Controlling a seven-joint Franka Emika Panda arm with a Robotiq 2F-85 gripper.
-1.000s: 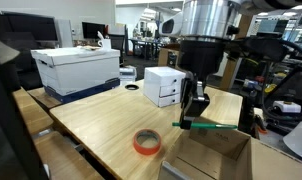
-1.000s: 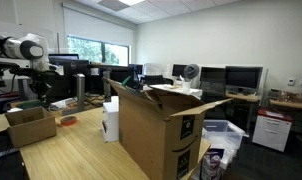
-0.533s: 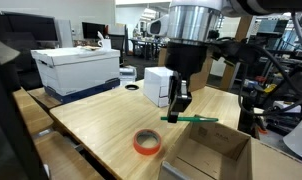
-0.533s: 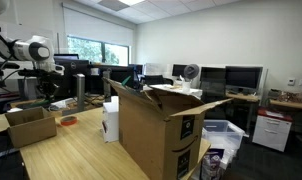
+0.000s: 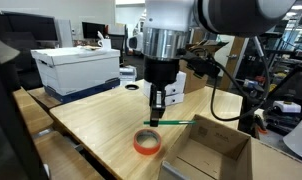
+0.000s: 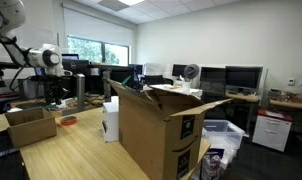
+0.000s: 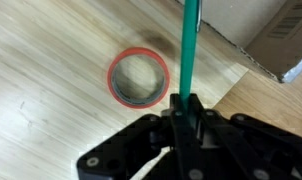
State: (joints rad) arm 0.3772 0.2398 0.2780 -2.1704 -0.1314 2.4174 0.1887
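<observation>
In an exterior view my claw [image 5: 157, 106] hangs over the wooden table [image 5: 86, 120], pressed together on one end of a green pen [image 5: 173, 123]. The green pen is almost level in the air. Its long axis runs from my fingers toward the open cardboard box [image 5: 206, 152], and its free end comes near the rim of that box. The orange tape roll [image 5: 146, 142] lies flat on the table just below, apart from the pen. Toward the storage box [image 5: 79, 68] there is much open wood for moving; on the side of the cardboard box the room is narrow. A small white box [image 5: 177, 90] behind my arm is mostly hidden. In an exterior view from across the room, a big cardboard carton [image 6: 156, 130] fills the front, and my claw [image 6: 53, 97] is very small; there I cannot make out the pen or my fingers. In the wrist view my claw [image 7: 181, 112] pinches the green pen [image 7: 187, 50], which runs up and slightly to the right until the top edge cuts it off. The orange tape roll [image 7: 139, 77] lies just left of it on the wood. A corner of the open cardboard box [image 7: 281, 40] shows at the upper right, cut off by the frame.
</observation>
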